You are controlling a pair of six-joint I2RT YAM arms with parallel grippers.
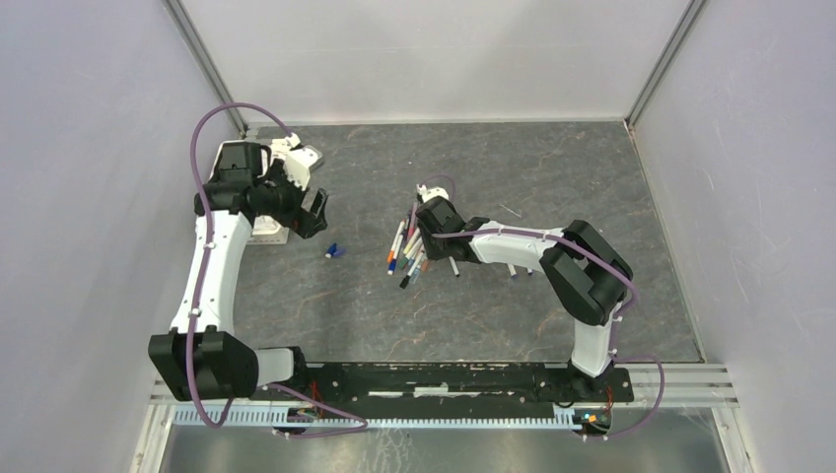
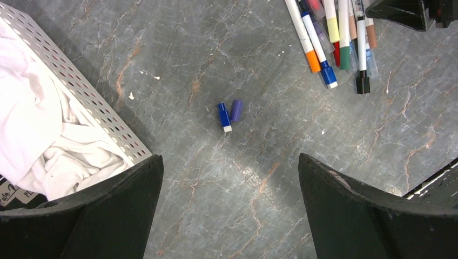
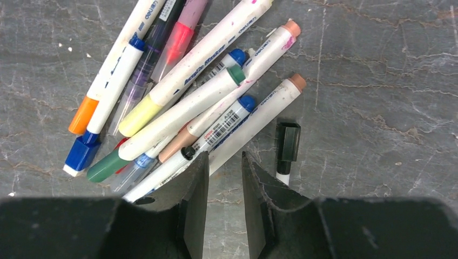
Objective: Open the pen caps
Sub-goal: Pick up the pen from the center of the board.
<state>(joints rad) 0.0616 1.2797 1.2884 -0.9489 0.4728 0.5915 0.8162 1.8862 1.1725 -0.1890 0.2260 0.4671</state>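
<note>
The right tool [image 3: 224,157] hangs at the edge of the pile of pens [image 3: 183,102]. Its two fingers are close together with a thin gap. I see nothing in the gap but the counter [image 3: 378,162].

Most pen caps [image 3: 82,115] are on their pens in the pile. A blue cap [image 2: 224,116] and a purple cap [image 2: 236,110] lie loose, side by side, on the left arm's side of the pile. The left tool [image 2: 229,157] is spread wide near those two and holds nothing.

I think the job now is to pick one pen out. It would be best to go for a pen at the side of the pile. Grab the white part, not the cap, and take only one.

The pens at the bottom of the pile are covered. The pen with the black cap [image 3: 289,141], just beside the pile, runs under a finger. I cannot tell if the right tool touches any pen.
</note>
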